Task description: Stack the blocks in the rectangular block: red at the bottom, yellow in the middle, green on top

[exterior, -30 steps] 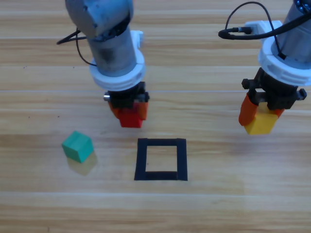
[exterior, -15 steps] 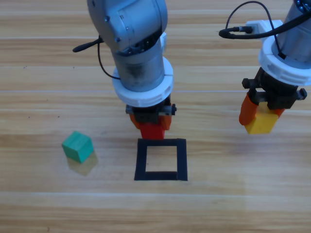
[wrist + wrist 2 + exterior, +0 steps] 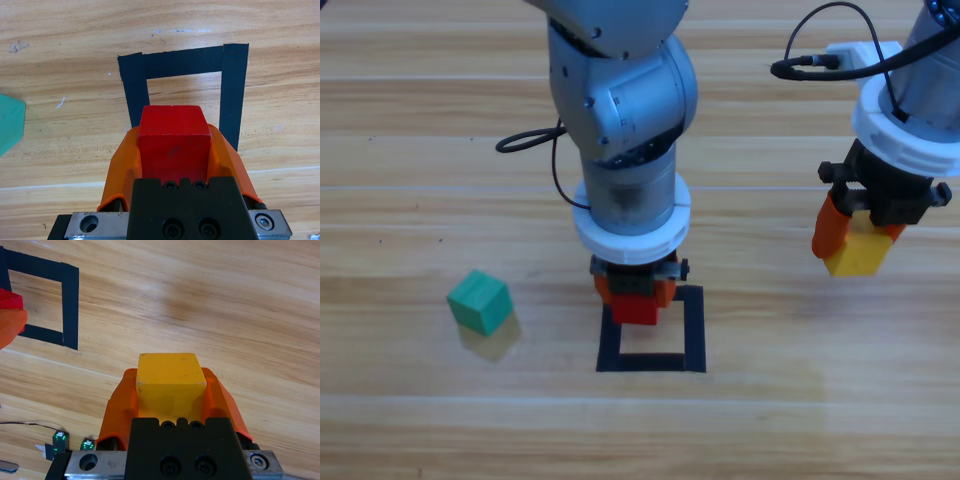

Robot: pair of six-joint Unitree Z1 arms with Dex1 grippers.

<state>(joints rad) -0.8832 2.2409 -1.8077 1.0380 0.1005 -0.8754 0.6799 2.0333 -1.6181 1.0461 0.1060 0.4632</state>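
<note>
The red cube (image 3: 636,307) (image 3: 173,139) is clamped in my left gripper (image 3: 636,298) (image 3: 173,145), which hangs over the far edge of the black tape square (image 3: 694,330) (image 3: 233,90). Most of the square's wooden centre still shows beyond the cube in the left wrist view. At the right, well above the table, my right gripper (image 3: 855,245) (image 3: 170,390) is shut on the yellow cube (image 3: 858,254) (image 3: 170,380). Alone on the wood at the left lies the teal-green cube (image 3: 480,301) (image 3: 10,125), turned at an angle.
The left arm's grey body (image 3: 625,110) rises from above the square toward the top edge. A black cable (image 3: 820,40) loops beside the right arm. In the right wrist view, the tape square (image 3: 70,305) lies at the upper left.
My left gripper has carried the red cube rightward and toward the near edge, from left of the square to over its far edge. The right arm and green cube have not moved.
</note>
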